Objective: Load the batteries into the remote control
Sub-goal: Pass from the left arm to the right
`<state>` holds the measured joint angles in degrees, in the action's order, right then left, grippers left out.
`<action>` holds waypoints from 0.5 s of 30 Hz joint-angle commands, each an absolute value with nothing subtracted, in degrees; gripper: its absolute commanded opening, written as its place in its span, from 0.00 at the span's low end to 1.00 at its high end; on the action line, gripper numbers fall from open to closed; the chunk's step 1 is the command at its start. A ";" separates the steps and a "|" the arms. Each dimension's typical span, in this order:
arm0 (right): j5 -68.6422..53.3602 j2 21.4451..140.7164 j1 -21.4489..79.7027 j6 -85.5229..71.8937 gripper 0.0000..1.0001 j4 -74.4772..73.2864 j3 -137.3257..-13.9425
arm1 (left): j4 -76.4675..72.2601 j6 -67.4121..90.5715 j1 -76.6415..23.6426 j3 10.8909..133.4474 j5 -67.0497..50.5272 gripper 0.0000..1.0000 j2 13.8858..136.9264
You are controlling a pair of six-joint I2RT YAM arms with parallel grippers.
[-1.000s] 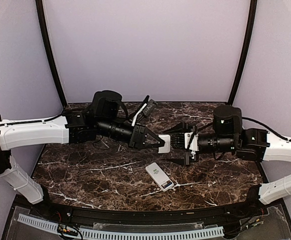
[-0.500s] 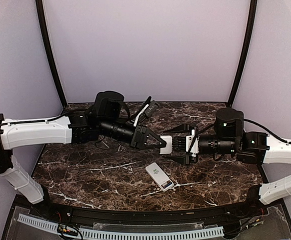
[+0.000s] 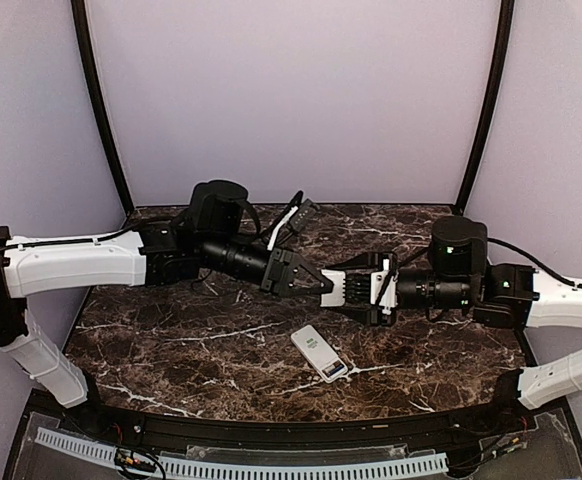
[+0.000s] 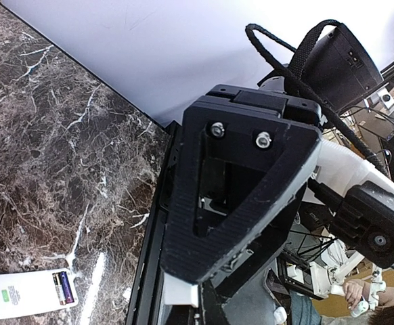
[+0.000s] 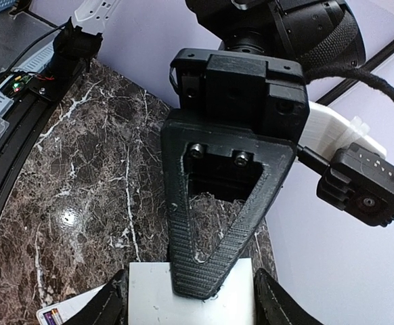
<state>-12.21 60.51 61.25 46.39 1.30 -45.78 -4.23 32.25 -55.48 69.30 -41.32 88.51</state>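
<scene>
- Nearer than the remote control, a perforated white strip runs along the front edge of the rig.
- The remote control lies flat and skewed on the dark marble table, labelled back face up, apart from both grippers.
- In the left wrist view, one dark purple battery shows in the open recess at one end of the remote. A second battery cannot be made out.
- Just beyond the remote and raised above it, the two arms meet tip to tip over the marble.
- The left gripper reaches in from the remote's far left. Its jaws are closed tight on one edge of a flat white piece, which it holds clear of the table.
- In the right wrist view, one black ribbed finger of the left gripper lies across the top face of that piece.
- The right gripper comes in from the remote's far right. Its jaws are parted and set on either side of the same white piece.
- One of the right gripper's own fingers sits right at the piece's side edge. Whether it presses on the piece cannot be told.
- Farthest beyond the remote, a plain lilac wall closes off the back of the table.
</scene>
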 commanded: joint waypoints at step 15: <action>-9.69 59.59 61.96 44.01 0.44 1.24 -44.89 | -2.61 29.37 -54.51 70.87 -41.00 0.44 88.13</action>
<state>-11.03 60.47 61.25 45.98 0.84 -45.74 -5.15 32.64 -54.87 69.43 -42.48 89.27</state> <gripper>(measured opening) 0.542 0.340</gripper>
